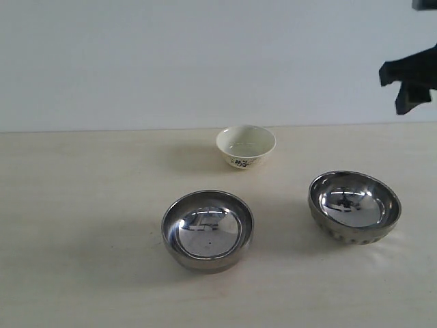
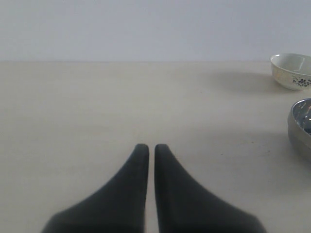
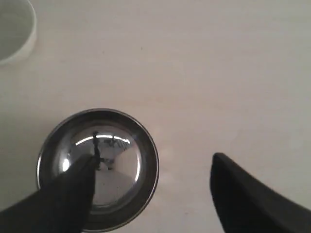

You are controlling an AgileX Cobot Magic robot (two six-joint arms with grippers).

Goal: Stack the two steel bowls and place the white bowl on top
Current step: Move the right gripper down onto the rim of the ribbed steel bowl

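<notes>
Two steel bowls stand apart on the table: a smooth one [image 1: 207,231] at front centre and a ribbed one [image 1: 354,206] to its right. The white bowl [image 1: 246,145] with dark flowers sits behind and between them. My right gripper [image 1: 401,94] hangs high above the right side, open and empty. In the right wrist view, this gripper [image 3: 153,160] is well above a steel bowl [image 3: 97,167], one finger [image 3: 73,194] over its rim; the white bowl [image 3: 14,29] shows at a corner. My left gripper [image 2: 151,148] is shut and empty over bare table, the white bowl [image 2: 294,70] and a steel bowl's edge [image 2: 302,127] off to one side.
The pale beige table [image 1: 82,205] ends at a plain white wall [image 1: 136,61] behind the white bowl. The left arm does not show in the exterior view. Only the three bowls stand on the table.
</notes>
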